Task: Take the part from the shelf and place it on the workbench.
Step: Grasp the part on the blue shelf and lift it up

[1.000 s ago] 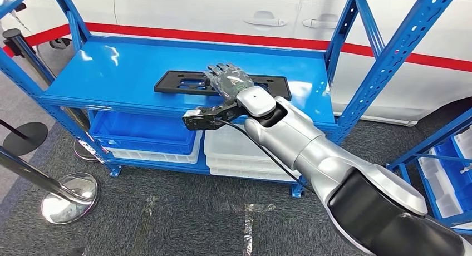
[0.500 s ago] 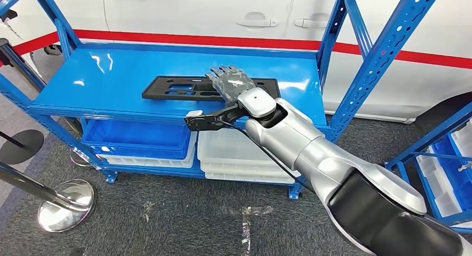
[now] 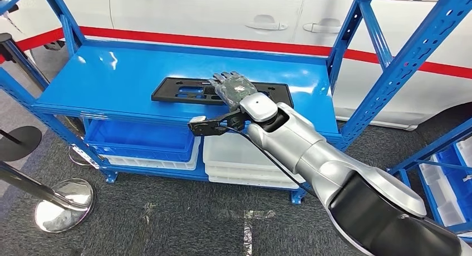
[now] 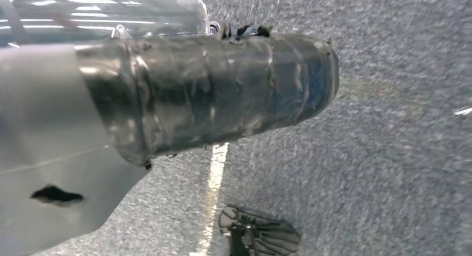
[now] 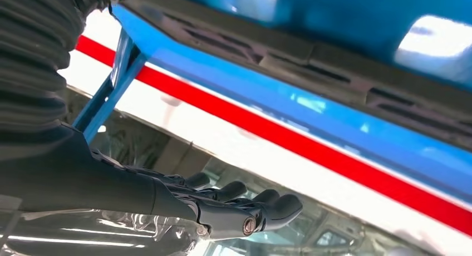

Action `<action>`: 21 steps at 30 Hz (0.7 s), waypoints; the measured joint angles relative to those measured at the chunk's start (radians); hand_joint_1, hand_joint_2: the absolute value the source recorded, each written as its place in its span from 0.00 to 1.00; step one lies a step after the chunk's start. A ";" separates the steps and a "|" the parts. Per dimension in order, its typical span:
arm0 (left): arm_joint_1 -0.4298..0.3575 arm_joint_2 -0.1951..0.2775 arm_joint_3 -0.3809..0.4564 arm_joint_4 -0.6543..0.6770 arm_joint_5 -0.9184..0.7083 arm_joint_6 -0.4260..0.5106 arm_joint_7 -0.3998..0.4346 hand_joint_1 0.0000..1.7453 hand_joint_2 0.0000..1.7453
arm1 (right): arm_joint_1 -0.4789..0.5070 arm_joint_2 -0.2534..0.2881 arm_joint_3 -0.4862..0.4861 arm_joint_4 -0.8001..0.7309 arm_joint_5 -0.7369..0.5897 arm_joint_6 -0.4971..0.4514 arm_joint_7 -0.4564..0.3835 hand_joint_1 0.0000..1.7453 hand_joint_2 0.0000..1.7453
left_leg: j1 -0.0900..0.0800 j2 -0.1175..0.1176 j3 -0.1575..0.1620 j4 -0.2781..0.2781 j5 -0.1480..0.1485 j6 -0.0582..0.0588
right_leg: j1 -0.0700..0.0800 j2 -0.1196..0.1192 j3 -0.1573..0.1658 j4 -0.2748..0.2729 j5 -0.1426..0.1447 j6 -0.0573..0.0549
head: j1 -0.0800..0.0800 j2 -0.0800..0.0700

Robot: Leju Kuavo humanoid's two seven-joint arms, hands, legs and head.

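Note:
The part (image 3: pixel 167 92) is a long flat black plate with cut-outs, lying on the top level of the blue shelf (image 3: pixel 111 72). My right hand (image 3: pixel 234 88) reaches over its middle, palm down and fingers stretched out flat. From the right wrist view, the fingers (image 5: pixel 278 206) are straight and hold nothing, with a gap between them and the part (image 5: pixel 334 72). My left hand (image 4: pixel 211 89) hangs by my side over grey carpet, showing as a dark wrapped shape whose fingers I cannot make out.
Blue bins (image 3: pixel 139 136) and white bins (image 3: pixel 239 156) sit on the lower level. Blue uprights (image 3: pixel 389 72) frame the shelf's right end. A white car with a red stripe (image 3: pixel 222 42) stands behind. A chrome stanchion base (image 3: pixel 58 203) is on the floor at left, and a second rack (image 3: pixel 445 178) at right.
The head view has shifted slightly. My right hand stays stretched flat over the middle of the part, and the part has not moved on the shelf.

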 joint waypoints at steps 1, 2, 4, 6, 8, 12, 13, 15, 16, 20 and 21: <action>-0.001 0.000 0.000 0.000 0.000 0.001 -0.001 0.00 0.00 | -0.001 0.000 0.000 0.000 0.001 0.000 -0.001 0.00 1.00 | -0.001 0.000 0.003 -0.002 -0.002 -0.003 | 0.003 0.000 0.022 -0.047 0.015 -0.006 | 0.000 0.000; -0.002 0.000 0.000 0.000 0.000 0.002 -0.002 0.00 0.00 | -0.002 0.000 0.000 0.000 0.001 0.000 -0.002 0.00 1.00 | -0.002 0.000 0.004 -0.004 -0.003 -0.007 | 0.006 0.000 0.034 -0.071 0.017 -0.011 | -0.001 0.000; -0.002 0.000 0.000 0.000 0.000 0.002 -0.004 0.00 0.00 | -0.003 -0.001 0.000 0.000 0.002 -0.001 -0.003 0.00 1.00 | -0.003 0.000 0.007 -0.011 -0.003 -0.018 | 0.005 0.001 0.041 -0.082 0.016 -0.015 | -0.001 0.000; -0.002 0.001 0.000 0.000 0.000 0.003 -0.006 0.00 0.00 | -0.003 -0.002 0.001 0.000 0.002 -0.001 -0.004 0.00 1.00 | -0.003 0.003 0.004 0.004 -0.017 -0.028 | -0.002 0.001 0.058 -0.102 0.020 -0.020 | -0.002 0.000; -0.004 0.001 0.000 0.000 0.000 0.005 -0.008 0.00 0.00 | -0.002 -0.002 0.001 0.000 0.002 -0.001 -0.006 0.00 1.00 | -0.002 0.005 -0.038 0.091 -0.059 -0.034 | -0.007 -0.001 0.074 -0.115 0.020 -0.025 | -0.004 0.000; 0.000 0.001 0.000 0.001 0.000 0.007 -0.008 0.00 0.00 | 0.013 -0.003 0.002 0.002 0.001 -0.001 -0.008 0.00 1.00 | 0.002 0.005 -0.132 0.228 -0.074 -0.044 | -0.007 0.000 0.080 -0.105 0.004 -0.028 | -0.004 0.000; 0.001 0.001 0.000 0.001 0.000 0.008 -0.008 0.00 0.00 | 0.016 -0.003 0.002 0.002 0.002 -0.002 -0.008 0.00 1.00 | 0.003 0.006 -0.119 0.185 -0.039 -0.046 | -0.008 0.001 0.081 -0.098 -0.003 -0.026 | -0.004 0.000; 0.000 0.001 0.000 0.001 0.000 0.009 -0.008 0.00 0.00 | 0.018 -0.003 0.003 0.002 0.003 -0.003 -0.008 0.00 1.00 | 0.003 0.006 -0.069 0.068 0.019 -0.049 | -0.008 0.003 0.082 -0.081 -0.020 -0.016 | -0.005 0.000; -0.001 0.001 0.000 0.002 0.000 0.011 -0.007 0.00 0.00 | 0.018 -0.003 0.004 0.002 0.004 -0.004 -0.008 0.00 1.00 | 0.003 0.005 -0.051 0.030 0.029 -0.045 | -0.007 0.004 0.080 -0.073 -0.027 -0.011 | -0.007 0.000; -0.001 0.001 0.000 0.002 -0.001 0.013 -0.007 0.00 0.00 | 0.020 -0.005 0.006 0.003 0.005 -0.006 -0.010 0.00 1.00 | 0.002 0.002 -0.039 0.011 0.019 -0.018 | -0.002 0.004 0.075 -0.063 -0.040 0.004 | -0.007 0.000; -0.001 0.001 0.000 0.002 -0.001 0.013 -0.007 0.00 0.00 | 0.021 -0.005 0.006 0.003 0.005 -0.006 -0.011 0.00 1.00 | 0.003 0.002 -0.037 0.010 0.018 -0.012 | -0.003 0.003 0.068 -0.048 -0.050 0.009 | -0.006 0.000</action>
